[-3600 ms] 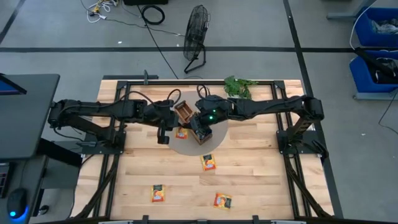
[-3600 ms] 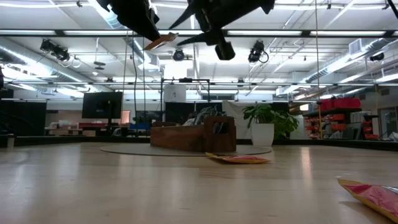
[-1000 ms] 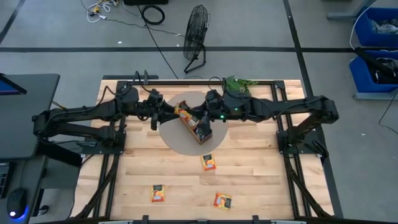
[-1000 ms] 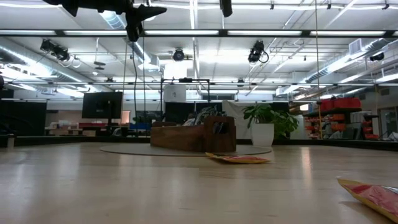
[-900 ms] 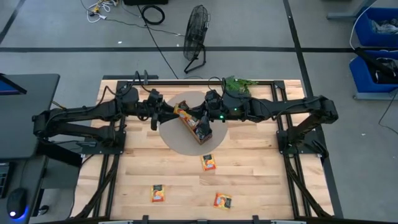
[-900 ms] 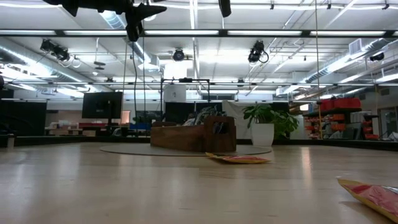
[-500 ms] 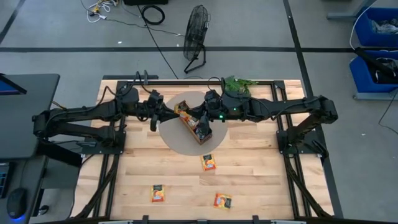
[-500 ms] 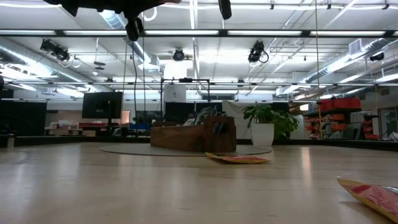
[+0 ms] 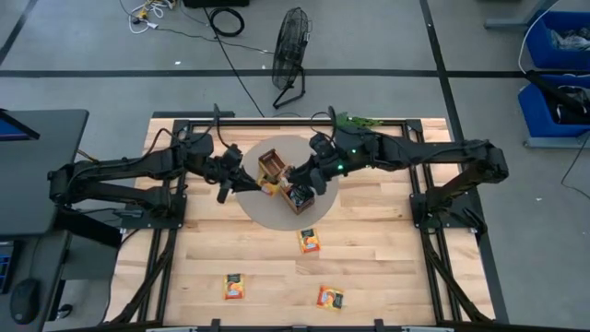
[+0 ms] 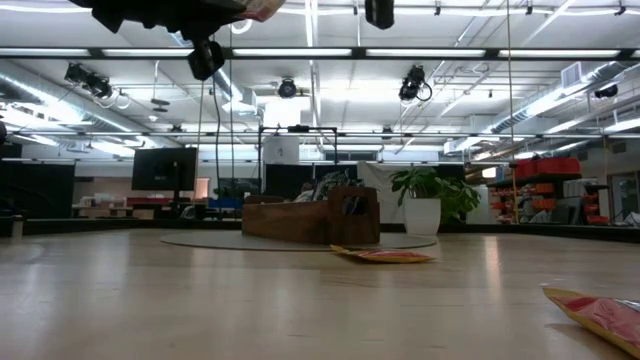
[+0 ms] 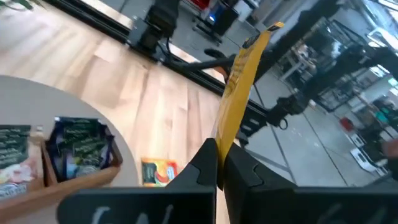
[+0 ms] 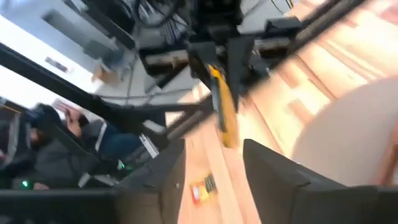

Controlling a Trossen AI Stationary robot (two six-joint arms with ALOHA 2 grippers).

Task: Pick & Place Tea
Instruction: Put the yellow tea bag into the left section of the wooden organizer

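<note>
Four orange sachets show: three point(image 9: 310, 241) flat on the tabletop point(image 9: 387, 267), well below both hands, and one sachet point(image 11: 239, 93) clenched edge-on in the left hand point(image 11: 217, 163). The right hand point(image 12: 214, 152), fingers spread and empty, faces it beside the tray point(image 9: 281, 175). Since a second ago the held sachet has moved off the tray's upper end toward the left hand's side.

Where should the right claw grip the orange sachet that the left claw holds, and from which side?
Take the free end of the orange sachet: the left claw pinches only one edge, and the rest sticks out flat. The open right claw should come end-on, one finger on each face.
</note>
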